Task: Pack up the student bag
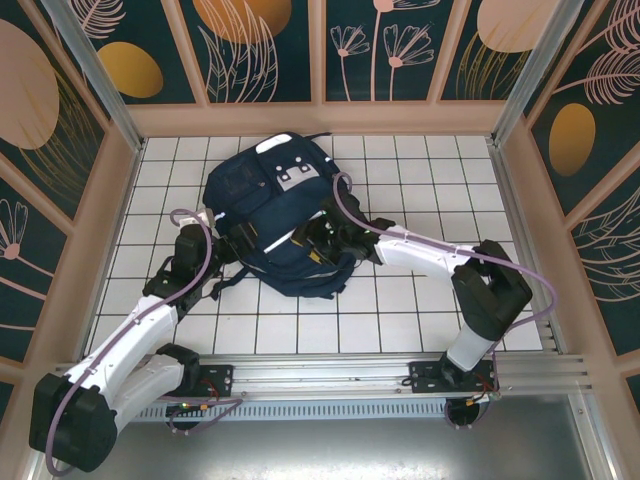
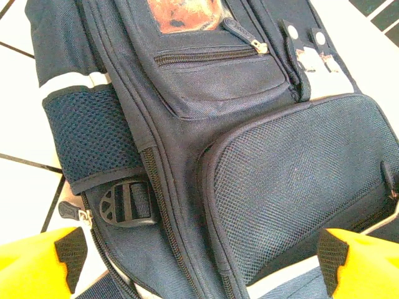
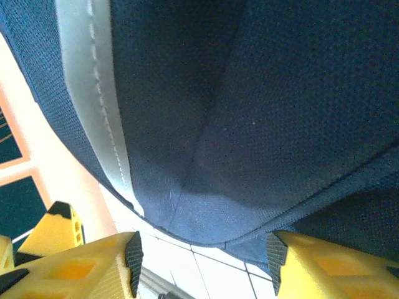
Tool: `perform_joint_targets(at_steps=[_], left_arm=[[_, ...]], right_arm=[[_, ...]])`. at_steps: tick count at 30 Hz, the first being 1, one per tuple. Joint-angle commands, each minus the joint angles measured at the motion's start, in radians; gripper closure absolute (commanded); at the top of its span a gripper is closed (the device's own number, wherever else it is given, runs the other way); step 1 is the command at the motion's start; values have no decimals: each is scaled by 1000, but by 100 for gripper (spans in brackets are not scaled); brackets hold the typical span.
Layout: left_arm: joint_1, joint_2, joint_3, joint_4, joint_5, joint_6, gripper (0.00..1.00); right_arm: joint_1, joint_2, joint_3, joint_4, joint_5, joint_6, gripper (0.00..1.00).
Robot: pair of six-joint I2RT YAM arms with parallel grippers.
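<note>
- Nearest the arms, on the bag's near-left side: the left gripper (image 2: 199,255) is spread wide and holding nothing. It hovers over the student bag (image 1: 265,200) just short of a black buckle (image 2: 128,205).
- At the bag's near-right edge, the right gripper (image 3: 202,255) has its fingers apart too. A fold of navy fabric with a white stripe (image 3: 93,93) hangs just above the gap, but nothing is pinched as far as I can see.
- The bag itself lies flat, front up, in the middle of the white-tiled table (image 1: 420,310), with its top end pointing toward the arms.
- Going further down the bag from the left gripper there's the big mesh front pocket (image 2: 299,180), a mesh side pocket (image 2: 93,134) off to its left, then a zipped pocket (image 2: 212,56) that looks closed.
- My read: this is the get-a-hold stage, nothing is going in yet, and I can't spot anything lying around to pack.
- Next move probably needs one gripper to pin or lift the fabric while the other finds a zip pull. That floppy cloth will bunch up, so the grab should land on a seam or the edge.
</note>
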Motion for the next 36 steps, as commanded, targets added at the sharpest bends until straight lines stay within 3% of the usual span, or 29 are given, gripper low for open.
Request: perform_joint_targets(at_steps=[1, 10, 15, 19, 20, 22, 23, 26, 31, 36], left_arm=[[3, -13, 17, -4, -11, 18, 4], [3, -7, 15, 8, 3, 17, 4], [4, -17, 1, 27, 19, 28, 5], [4, -26, -15, 50, 46, 37, 5], [4, -26, -23, 68, 71, 35, 6], [4, -23, -45, 106, 111, 32, 5], [4, -18, -56, 124, 131, 33, 6], [4, 3, -77, 167, 167, 36, 5], [4, 65, -97, 241, 176, 38, 6], [3, 132, -153, 394, 166, 33, 8]], right_arm=[[13, -48, -37, -7, 102, 8, 40], [1, -21, -25, 43, 124, -2, 40], [-10, 38, 70, 57, 162, -15, 48], [-38, 70, 110, 79, 166, -3, 64], [-52, 65, 98, 105, 149, 12, 71], [-77, 31, 59, 168, 136, 37, 96], [-92, 10, 45, 185, 137, 44, 100], [-143, -39, 47, 170, 132, 54, 100], [-235, -66, 95, 145, 17, 89, 100], [-260, -63, 210, 59, -29, 71, 100]])
